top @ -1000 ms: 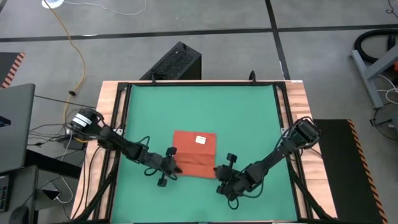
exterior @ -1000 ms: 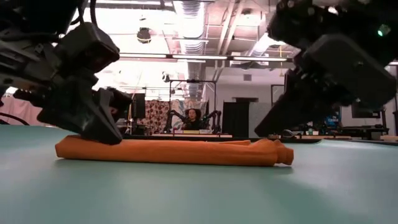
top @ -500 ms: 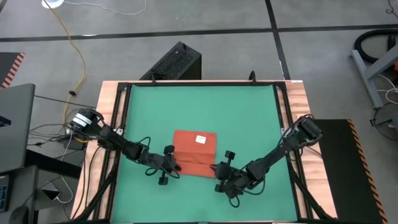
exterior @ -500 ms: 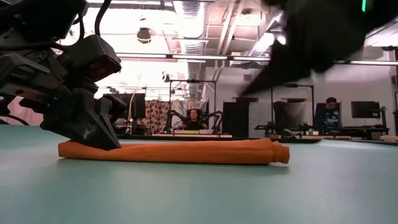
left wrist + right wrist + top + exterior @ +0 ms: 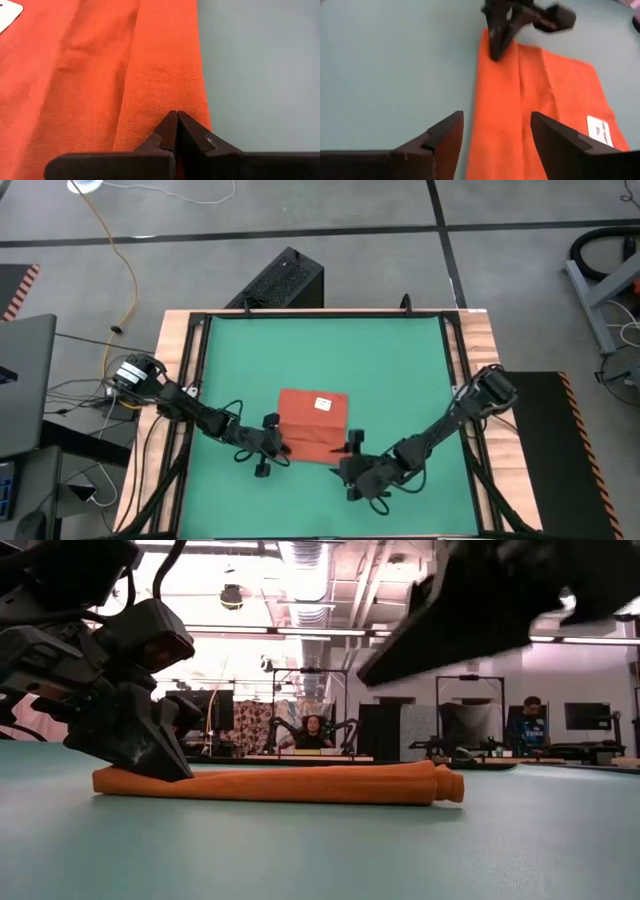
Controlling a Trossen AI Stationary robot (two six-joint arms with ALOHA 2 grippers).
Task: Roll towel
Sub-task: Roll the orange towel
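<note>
We see left gripper (image 5: 283, 448) pinched tight on towel (image 5: 312, 426) at its 8 o'clock corner. Right gripper (image 5: 492, 131) spread wide, holding nothing, just off the 4 o'clock corner. Orange-red towel, near edge rolled thick, white tag (image 5: 322, 404) uppermost, lies on green mat (image 5: 400, 370) toward desk's 6 o'clock.

no legible text; towel (image 5: 312, 426) tag (image 5: 322, 405) unreadable

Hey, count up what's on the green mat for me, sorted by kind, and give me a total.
Orange-red towel: 1
White tag on the towel: 1
Grippers at the towel: 2, the left gripper shut on its near edge, the right gripper open at the other end of that edge
Total: 4
</note>
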